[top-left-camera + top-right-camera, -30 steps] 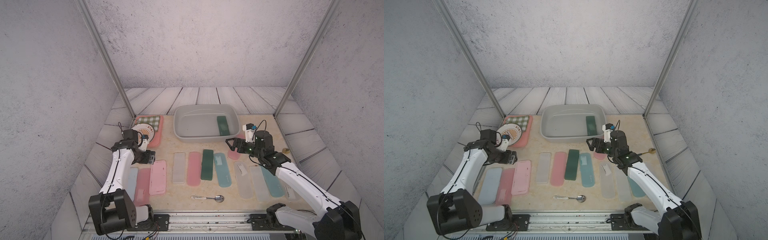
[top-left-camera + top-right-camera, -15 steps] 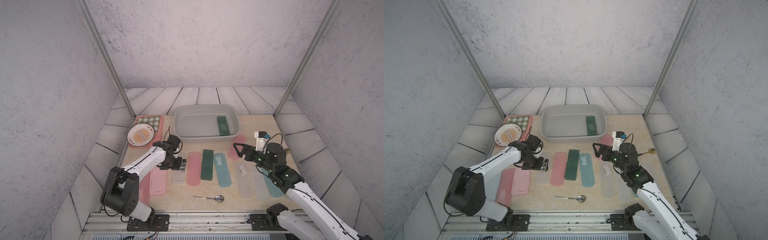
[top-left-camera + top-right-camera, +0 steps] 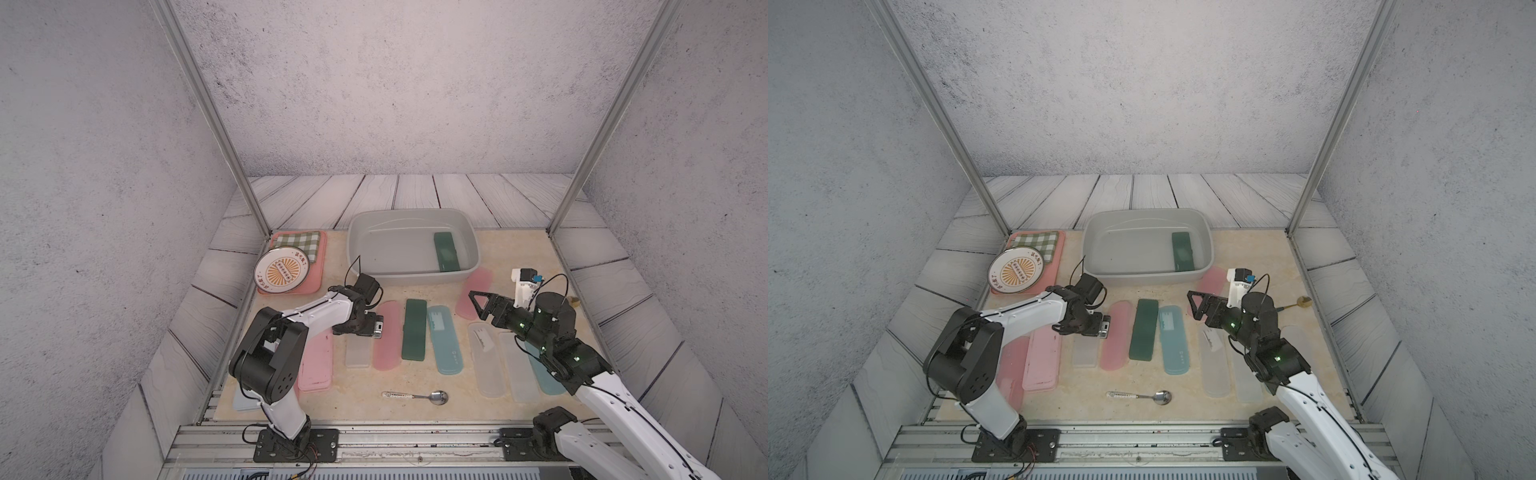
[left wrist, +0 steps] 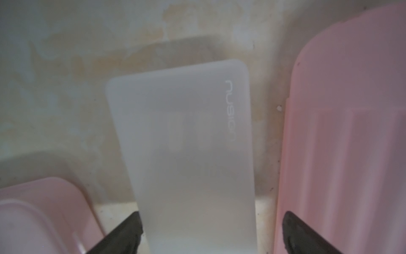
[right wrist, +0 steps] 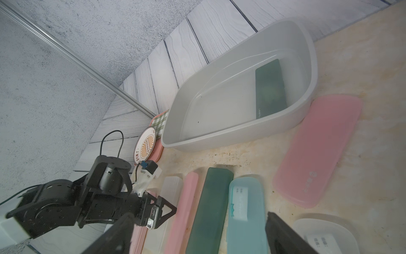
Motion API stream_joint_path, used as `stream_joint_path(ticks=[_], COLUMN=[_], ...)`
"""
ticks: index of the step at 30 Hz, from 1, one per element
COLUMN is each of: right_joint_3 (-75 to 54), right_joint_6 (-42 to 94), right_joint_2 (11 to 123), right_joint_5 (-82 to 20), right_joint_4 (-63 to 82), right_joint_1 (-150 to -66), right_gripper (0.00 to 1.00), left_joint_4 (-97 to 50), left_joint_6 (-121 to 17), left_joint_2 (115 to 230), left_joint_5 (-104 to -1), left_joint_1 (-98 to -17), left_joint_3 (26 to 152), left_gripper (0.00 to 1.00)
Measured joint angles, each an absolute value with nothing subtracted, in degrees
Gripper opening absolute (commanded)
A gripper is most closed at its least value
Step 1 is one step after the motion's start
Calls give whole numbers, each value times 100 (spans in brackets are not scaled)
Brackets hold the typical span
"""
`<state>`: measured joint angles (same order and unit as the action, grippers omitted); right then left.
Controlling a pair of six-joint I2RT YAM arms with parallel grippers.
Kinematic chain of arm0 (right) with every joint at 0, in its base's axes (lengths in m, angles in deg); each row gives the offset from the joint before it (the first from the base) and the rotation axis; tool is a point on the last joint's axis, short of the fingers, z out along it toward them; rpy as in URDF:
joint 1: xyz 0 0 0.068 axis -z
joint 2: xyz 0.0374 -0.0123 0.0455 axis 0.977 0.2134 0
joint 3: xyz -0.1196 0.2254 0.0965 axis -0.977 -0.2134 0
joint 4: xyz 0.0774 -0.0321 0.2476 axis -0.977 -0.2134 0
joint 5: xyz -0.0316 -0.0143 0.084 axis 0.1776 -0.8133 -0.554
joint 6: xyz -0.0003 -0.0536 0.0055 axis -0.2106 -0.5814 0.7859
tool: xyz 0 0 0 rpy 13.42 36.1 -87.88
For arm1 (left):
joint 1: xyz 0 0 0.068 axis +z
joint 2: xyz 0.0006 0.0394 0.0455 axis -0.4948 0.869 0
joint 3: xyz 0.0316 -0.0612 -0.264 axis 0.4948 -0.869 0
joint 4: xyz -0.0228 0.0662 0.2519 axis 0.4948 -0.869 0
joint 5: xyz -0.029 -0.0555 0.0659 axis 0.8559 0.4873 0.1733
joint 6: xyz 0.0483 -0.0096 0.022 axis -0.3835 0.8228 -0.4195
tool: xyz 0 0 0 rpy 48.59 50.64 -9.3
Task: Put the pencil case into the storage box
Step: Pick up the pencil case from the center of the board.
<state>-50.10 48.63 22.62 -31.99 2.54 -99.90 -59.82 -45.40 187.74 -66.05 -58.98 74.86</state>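
one frosted, round-cornered pencil case (image 4: 186, 143) btwn spread jaws of left gripper (image 4: 213, 222).

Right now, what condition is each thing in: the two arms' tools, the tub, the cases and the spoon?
left tool: open, astride one end of the frosted white pencil case.
right tool: open, empty, raised above the table.
frosted white pencil case: flat on the table, not gripped.
storage box: upright, holding one case.
dark green pencil case: lying flat inside the storage box.
spoon: lying flat on the table.
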Motion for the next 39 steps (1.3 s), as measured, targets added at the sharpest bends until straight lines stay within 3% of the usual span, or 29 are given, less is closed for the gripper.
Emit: stream_joint_path(ticks=[21, 27, 34, 39], right_joint_3=[-5117, -5126, -5137, -5213], right_joint_6=[4931, 4968, 4966, 4962], right_joint_2=[2256, 2109, 1751, 1578], right_joint_5=[-3271, -3262, -3116, -2893], right_joint_4=[342, 309, 213, 182], right_joint_1=[-9990, -9990, -9990, -9990], right_gripper=[95, 95, 95, 95], left_joint_4=[-5610, -5610, -6402, -6904], left_joint_6=[-4385, -4354, -4371, -4583], left_joint_2=[19048, 19028, 18033, 17292], left_joint_5=[-6963, -6950, -6854, -7217], left_joint_1=[-5898, -5898, -5898, -5865], left_joint_3=[7494, 7497, 7674, 8493], left_gripper=[81, 69, 67, 67])
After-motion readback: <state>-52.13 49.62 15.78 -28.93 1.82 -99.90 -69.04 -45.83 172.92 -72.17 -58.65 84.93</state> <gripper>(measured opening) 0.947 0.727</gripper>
